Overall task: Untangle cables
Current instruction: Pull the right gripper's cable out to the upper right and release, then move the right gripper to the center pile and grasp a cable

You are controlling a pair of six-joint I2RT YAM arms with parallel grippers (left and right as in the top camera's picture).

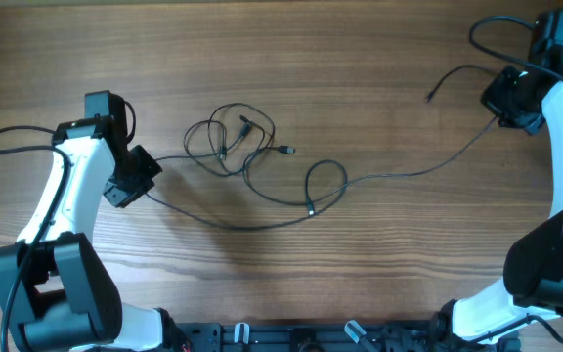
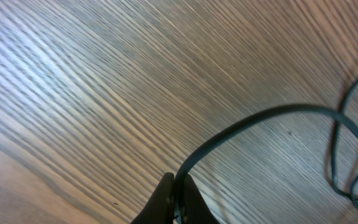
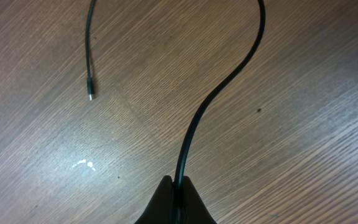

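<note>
Thin black cables (image 1: 252, 156) lie in loose tangled loops at the table's middle. One long strand (image 1: 428, 168) runs right to my right gripper (image 1: 509, 98), which is shut on it; past the grip its plug end (image 1: 429, 98) lies free. In the right wrist view the strand (image 3: 194, 124) rises from the shut jaws (image 3: 176, 183) and the plug end (image 3: 91, 96) lies at upper left. My left gripper (image 1: 137, 176) is shut on another strand (image 1: 179, 210) left of the tangle. In the left wrist view that strand (image 2: 253, 121) leaves the jaws (image 2: 176, 183) toward loops (image 2: 347, 155).
Thick black wires (image 1: 13, 137) trail from the left arm and another loops (image 1: 497, 24) by the right arm's top. The arm bases (image 1: 291, 337) line the near edge. The table is brown wood.
</note>
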